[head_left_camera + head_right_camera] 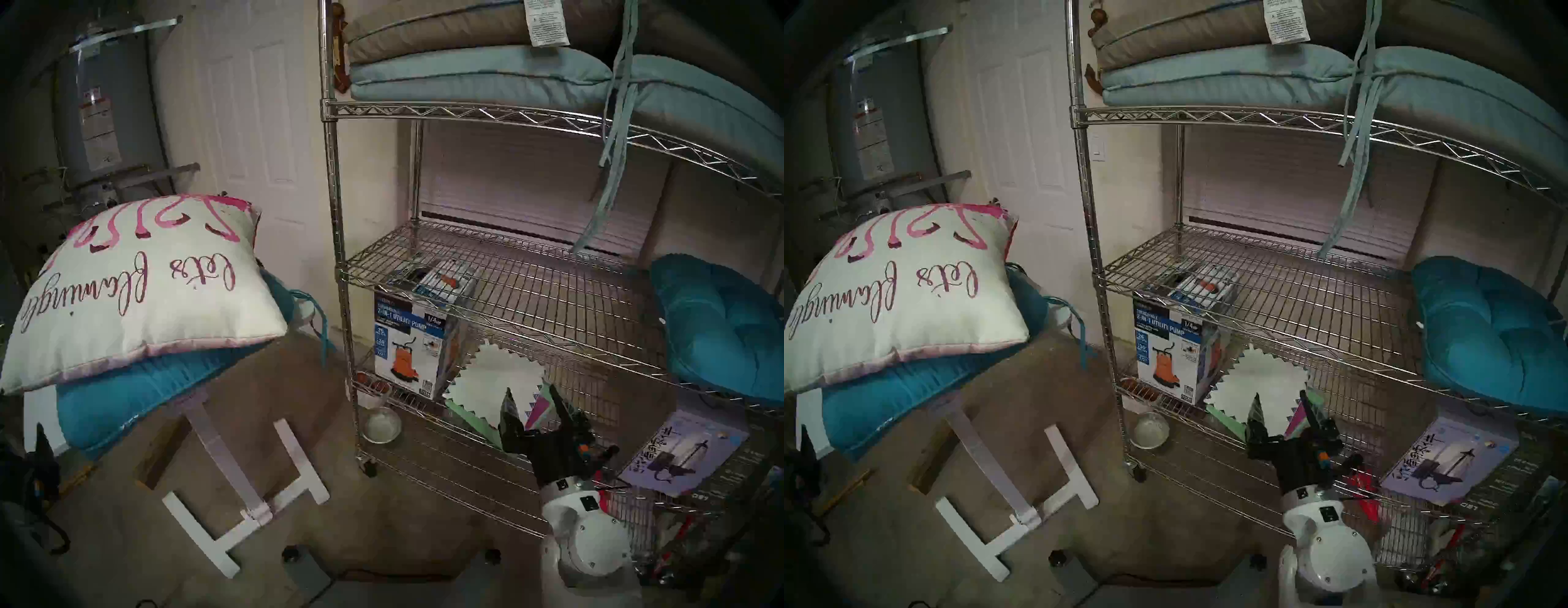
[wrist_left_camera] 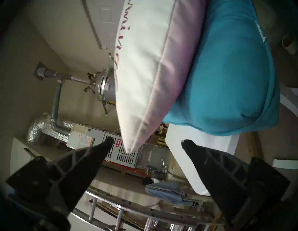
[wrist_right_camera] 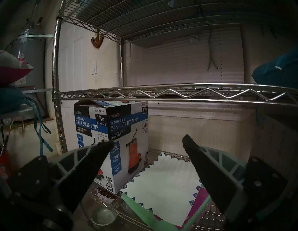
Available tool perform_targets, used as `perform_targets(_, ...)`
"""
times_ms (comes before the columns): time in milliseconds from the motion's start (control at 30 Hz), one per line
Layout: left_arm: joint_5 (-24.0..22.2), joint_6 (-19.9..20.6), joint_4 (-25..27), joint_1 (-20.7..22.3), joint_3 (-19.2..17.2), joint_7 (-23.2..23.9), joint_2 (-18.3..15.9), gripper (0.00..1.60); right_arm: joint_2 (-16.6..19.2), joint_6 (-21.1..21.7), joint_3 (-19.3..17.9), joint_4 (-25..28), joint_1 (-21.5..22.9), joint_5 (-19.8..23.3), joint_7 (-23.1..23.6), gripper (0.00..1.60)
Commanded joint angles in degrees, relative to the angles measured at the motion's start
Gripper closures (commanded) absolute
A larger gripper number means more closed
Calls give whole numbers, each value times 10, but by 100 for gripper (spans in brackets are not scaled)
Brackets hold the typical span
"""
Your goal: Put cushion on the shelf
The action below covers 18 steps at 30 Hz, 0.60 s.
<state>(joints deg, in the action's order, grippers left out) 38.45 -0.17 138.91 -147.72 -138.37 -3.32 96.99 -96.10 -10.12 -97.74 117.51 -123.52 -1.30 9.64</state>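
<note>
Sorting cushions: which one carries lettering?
The white flamingo cushion, lying on a teal cushion left of the wire shelf; the others are plain.

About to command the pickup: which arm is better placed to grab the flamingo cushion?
Left. The open left gripper already faces the cushion, whose corner hangs just ahead of its fingertips. The right gripper, also open, sits at the shelf, well away from the cushion.
</note>
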Motion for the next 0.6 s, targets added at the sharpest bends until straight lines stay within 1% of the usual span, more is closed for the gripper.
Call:
perform_targets(0,51,61,11,68,19,14,-66,0,0,-3,0,14,2,0,0,0)
perform_targets(167,86,101,11,90,15,30,-87,0,0,-3,0,15,2,0,0,0)
perform_targets(300,109,123,11,94,3,44,-95,0,0,-3,0,15,1,0,0,0)
perform_targets(400,118,132,11,97,-6,54,-100,0,0,-2,0,16,1,0,0,0)
perform_targets(567,125,136,4,103,-13,65,-105,0,0,-2,0,16,1,0,0,0)
